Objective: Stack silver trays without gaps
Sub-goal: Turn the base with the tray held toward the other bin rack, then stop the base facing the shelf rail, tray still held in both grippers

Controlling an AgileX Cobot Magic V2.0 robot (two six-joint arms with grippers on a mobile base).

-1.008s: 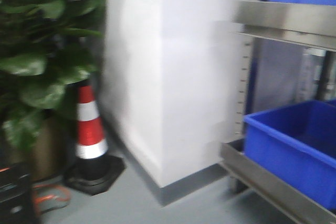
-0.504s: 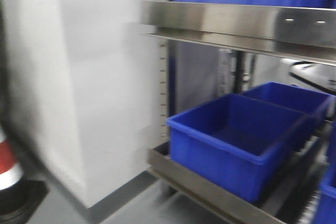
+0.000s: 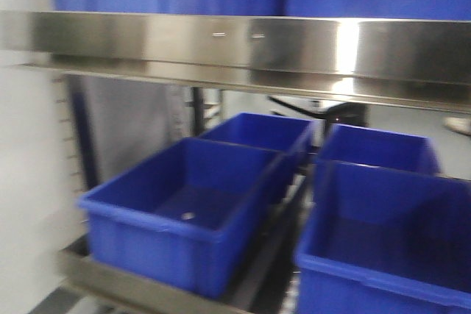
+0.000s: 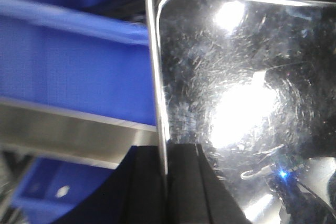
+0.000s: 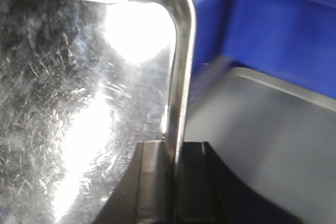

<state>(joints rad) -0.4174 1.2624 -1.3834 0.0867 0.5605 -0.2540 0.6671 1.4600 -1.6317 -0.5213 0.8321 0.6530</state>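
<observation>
A silver tray [image 4: 236, 93] fills the left wrist view; its scratched shiny floor reflects bright light. My left gripper [image 4: 165, 171] is shut on the tray's left rim, one black finger on each side. The same tray [image 5: 79, 103] fills the right wrist view, and my right gripper [image 5: 176, 177] is shut on its right rim. The tray and both grippers are out of the front view. No other silver tray shows.
The front view shows a steel shelving rack: a broad steel rail [image 3: 235, 45] across the top and several blue plastic bins [image 3: 184, 204] on the lower shelf. More blue bins [image 4: 79, 61] lie behind the tray. A grey floor [image 5: 273, 145] shows to the right.
The front view has swung right: the plant and traffic cone have left the frame, the white pillar shows only at the left edge, and the rack with its blue bins now fills most of it.
</observation>
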